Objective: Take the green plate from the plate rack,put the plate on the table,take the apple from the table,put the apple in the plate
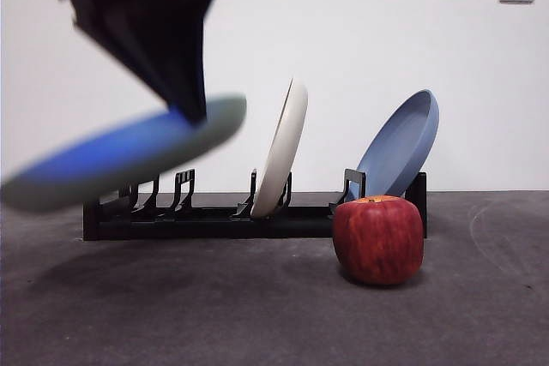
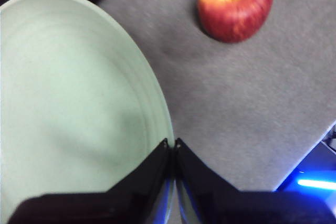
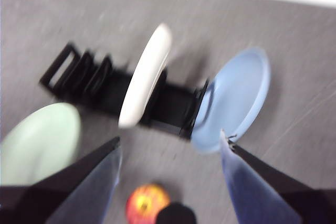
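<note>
Rim pinched in the left gripper (image 2: pixel 171 142), the plate (image 1: pixel 129 153) hangs nearly flat, clear of the rack (image 1: pixel 214 216), ready for setting down at nine o'clock from the apple (image 1: pixel 378 239). Right gripper (image 3: pixel 170 142) waits agape, for the apple perhaps.

The pale mint-green round plate (image 1: pixel 129 156) was motion-blurred, its left end cut by the front view's edge. It hid part of the long black plastic rack (image 1: pixel 214 220).
</note>
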You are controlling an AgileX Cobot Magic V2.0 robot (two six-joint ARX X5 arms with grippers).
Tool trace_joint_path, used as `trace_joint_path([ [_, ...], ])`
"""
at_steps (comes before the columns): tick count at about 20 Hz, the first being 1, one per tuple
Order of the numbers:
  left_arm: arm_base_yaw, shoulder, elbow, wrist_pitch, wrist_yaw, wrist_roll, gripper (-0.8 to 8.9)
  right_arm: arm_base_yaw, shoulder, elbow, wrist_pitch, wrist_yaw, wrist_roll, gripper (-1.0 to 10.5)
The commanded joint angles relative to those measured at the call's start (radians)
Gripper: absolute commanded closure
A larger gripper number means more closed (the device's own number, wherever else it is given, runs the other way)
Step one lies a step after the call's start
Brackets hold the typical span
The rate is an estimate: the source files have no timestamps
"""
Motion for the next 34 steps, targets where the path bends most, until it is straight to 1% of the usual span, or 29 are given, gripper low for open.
trace_joint_path([
  [1, 0.024, 0.016, -0.055, 0.068, 0.062, -0.009, 8.23, 0.0, 0.0, 0.002, -0.036, -0.063, -0.008, 6.3],
  [3, 0.05, 0.04, -0.064, 0.079, 0.099, -0.002, 8.23, 0.0, 0.0, 0.001, -0.074, -0.143, -0.02, 6.3],
  [5, 0.075, 0.075, -0.064, 0.087, 0.101, 0.003, 8.23, 0.0, 0.0, 0.002, -0.106, -0.194, -0.033, 6.3],
  [7, 0.094, 0.12, -0.064, 0.106, 0.101, 0.029, 8.23, 0.0, 0.0, 0.001, -0.125, -0.199, -0.033, 6.3],
  [9, 0.097, 0.171, -0.064, 0.134, 0.115, 0.037, 8.23, 0.0, 0.0, 0.002, -0.127, -0.199, -0.033, 6.3],
  [13, 0.097, 0.262, -0.064, 0.161, 0.186, 0.027, 8.22, 0.0, 0.0, 0.001, -0.138, -0.199, -0.034, 6.3],
  [15, 0.097, 0.288, -0.064, 0.15, 0.188, 0.009, 8.1, 0.0, 0.0, 0.002, -0.141, -0.199, -0.034, 6.3],
  [16, 0.101, 0.289, -0.064, 0.15, 0.187, 0.009, 7.76, 0.0, 0.0, 0.002, -0.142, -0.199, -0.034, 6.3],
  [17, 0.102, 0.286, -0.064, 0.15, 0.187, 0.007, 6.99, 0.0, 0.0, 0.002, -0.142, -0.199, -0.034, 6.3],
  [18, 0.104, 0.281, -0.064, 0.15, 0.171, -0.002, 6.11, 0.0, 0.0, 0.001, -0.142, -0.199, -0.034, 6.3],
  [19, 0.111, 0.274, -0.064, 0.149, 0.172, -0.004, 5.89, 0.0, 0.0, 0.002, -0.142, -0.199, -0.034, 6.3],
  [25, 0.146, 0.211, -0.064, 0.143, 0.173, -0.009, 5.87, 0.0, 0.0, 0.002, -0.145, -0.199, -0.037, 6.3],
  [26, 0.15, 0.188, -0.064, 0.141, 0.173, -0.009, 5.75, 0.0, 0.0, 0.001, -0.146, -0.199, -0.037, 6.3],
  [27, 0.151, 0.164, -0.063, 0.141, 0.173, -0.01, 5.25, 0.0, 0.0, 0.002, -0.147, -0.199, -0.037, 6.3],
  [28, 0.151, 0.134, -0.058, 0.134, 0.174, -0.012, 4.88, 0.0, 0.001, 0.001, -0.15, -0.199, -0.04, 6.3],
  [31, 0.151, 0.014, -0.02, 0.084, 0.184, -0.014, 4.89, 0.001, 0.002, 0.001, -0.166, -0.199, -0.061, 6.3],
  [34, 0.151, -0.126, 0.068, -0.001, 0.182, -0.013, 4.89, 0.002, 0.02, 0.0, -0.2, -0.199, -0.071, 6.3],
])
